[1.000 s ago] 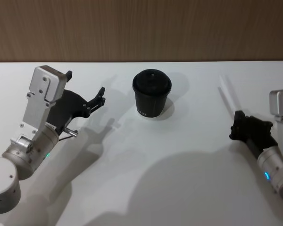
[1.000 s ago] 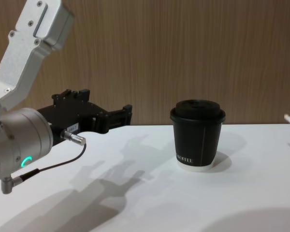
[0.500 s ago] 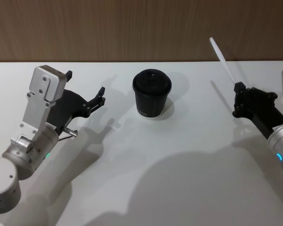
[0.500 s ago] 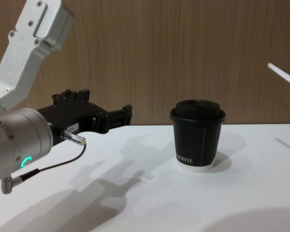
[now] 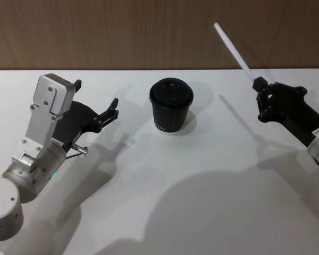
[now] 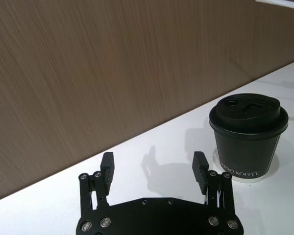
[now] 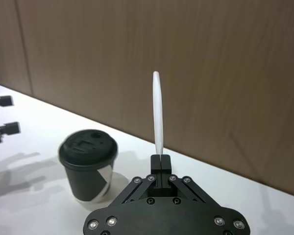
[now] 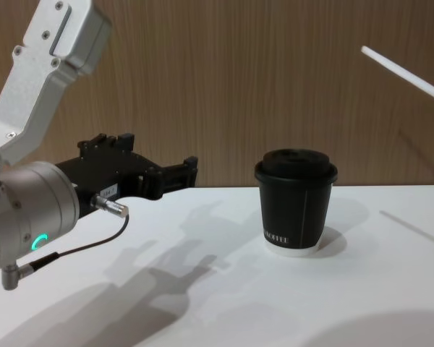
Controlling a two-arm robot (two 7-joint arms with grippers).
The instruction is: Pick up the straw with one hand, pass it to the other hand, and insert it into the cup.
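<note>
- Left gripper (image 5: 97, 94), left of frame, hangs over the white surface (image 5: 175, 186), fingers spread apart.
- Cup (image 5: 171, 106) stands upright at centre, lid on.
- Right gripper (image 5: 258, 84), at right, fingers clamped on the straw (image 5: 234, 51), which slants toward the top edge, clear of the surface.

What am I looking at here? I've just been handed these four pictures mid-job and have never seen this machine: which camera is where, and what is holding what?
This is a robot with two arms, each ending in a black gripper. One picture looks down from its head, one looks across the table from its chest, and the other two come from a camera on each wrist. On the white table stands a black cup with its lid on. The right gripper is shut on a white straw, holding it in the air, slanted up and toward the cup's side. The left gripper is open, left of the cup, holding nothing.
</note>
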